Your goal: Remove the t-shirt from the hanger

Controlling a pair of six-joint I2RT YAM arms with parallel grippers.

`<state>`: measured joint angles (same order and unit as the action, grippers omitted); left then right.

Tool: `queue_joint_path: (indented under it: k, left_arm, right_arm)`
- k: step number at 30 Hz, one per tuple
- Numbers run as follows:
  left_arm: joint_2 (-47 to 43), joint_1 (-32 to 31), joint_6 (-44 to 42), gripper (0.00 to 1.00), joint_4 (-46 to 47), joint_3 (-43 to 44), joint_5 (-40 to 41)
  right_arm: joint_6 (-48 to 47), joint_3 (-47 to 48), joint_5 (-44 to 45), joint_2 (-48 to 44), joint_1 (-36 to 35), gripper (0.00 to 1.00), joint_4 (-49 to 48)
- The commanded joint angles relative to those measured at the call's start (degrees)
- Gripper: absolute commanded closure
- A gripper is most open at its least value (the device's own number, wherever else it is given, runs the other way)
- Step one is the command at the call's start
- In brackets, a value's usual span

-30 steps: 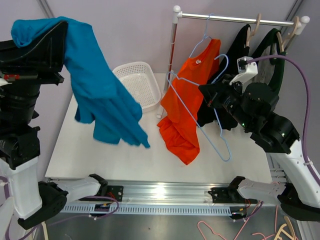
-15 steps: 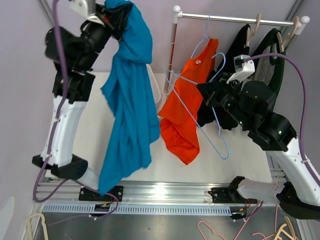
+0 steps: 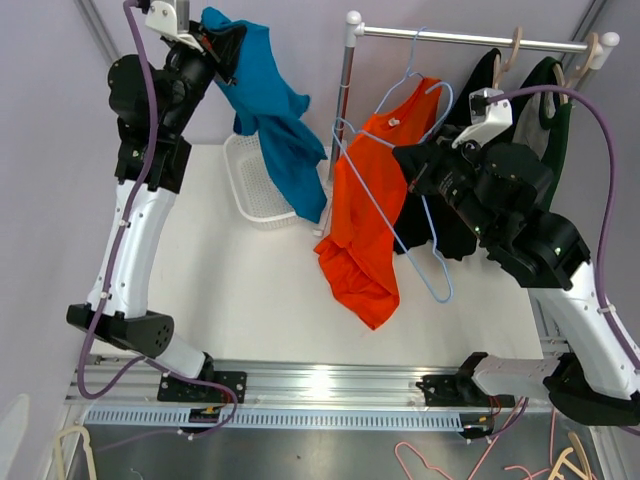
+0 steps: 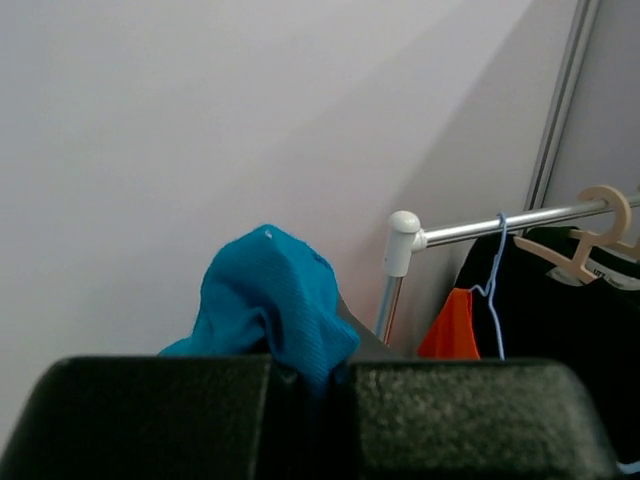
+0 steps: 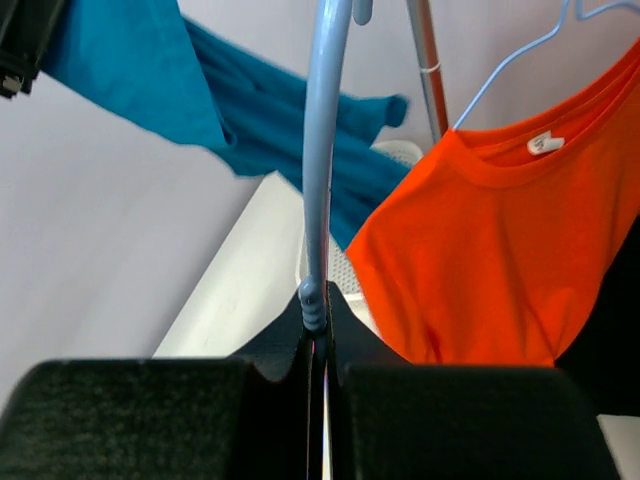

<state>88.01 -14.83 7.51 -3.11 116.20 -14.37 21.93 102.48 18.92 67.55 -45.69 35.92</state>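
Teal t-shirt (image 3: 272, 125) is up in the air at the far left of the table (image 3: 250, 300), bunched at the top in the left gripper (image 3: 222, 40). Left wrist view shows the fingers pressed together on a fold of the cloth. The shirt hangs from that pinch with its long axis running down and slightly right. Its lower end is over the right side of the white basket (image 3: 243, 185); can't tell if it touches the rim.

Blue hanger (image 5: 321, 150) is well apart to the right and looks bare. The right gripper (image 3: 415, 165) is clamped tight on the wire well above its lower bend. Behind it an orange shirt (image 3: 365, 230) hangs on another wire hanger from the rack rail (image 3: 460, 38), with dark garments further right.

Judgement: shirt and hanger are already separated and only the drop is left. The basket lies straight below the left gripper, so the left arm is the one to lower or release. The right arm is not near the shirt
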Motion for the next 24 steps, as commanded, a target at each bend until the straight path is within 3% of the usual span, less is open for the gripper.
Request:
queue_joint_path:
  k: [1,5,6,8,12,16,19,24]
  left_arm:
    - [-2.1,1.0,1.8,0.99,5.1,-1.4,0.8]
    - [-2.6,1.4,3.4,1.0,7.4,-10.1,7.0]
    - [-2.6,1.6,5.1,0.99,9.8,-16.6,9.6]
    - [0.3,3.0,7.2,0.99,9.1,-18.0,13.5]
    - [11.0,4.5,11.8,0.99,-6.4,-10.3,18.8]
    - [22.0,4.5,14.2,0.99,-15.8,-1.6,16.7]
    - [30.4,4.4,15.3,0.99,-22.7,6.5,12.5]
    - [34.0,4.2,16.7,0.99,-22.8,7.7,7.9]
  right_arm:
    - [-3.3,4.4,4.8,2.6,-0.4,1.0,-2.0]
    - [-6.5,12.9,10.8,9.9,-0.4,1.0,-0.9]
    - [-6.8,14.8,11.4,13.0,-0.4,1.0,-0.2]
    - [-6.9,19.3,13.1,16.5,-0.6,1.0,1.5]
    - [-6.1,35.5,21.2,26.6,-2.4,1.0,10.4]
    - [-4.4,42.5,29.1,33.4,-4.0,1.0,16.7]
    - [-3.2,41.1,33.0,32.1,-4.1,1.0,18.3]
    - [-2.0,38.0,38.5,29.3,-3.7,1.0,20.8]
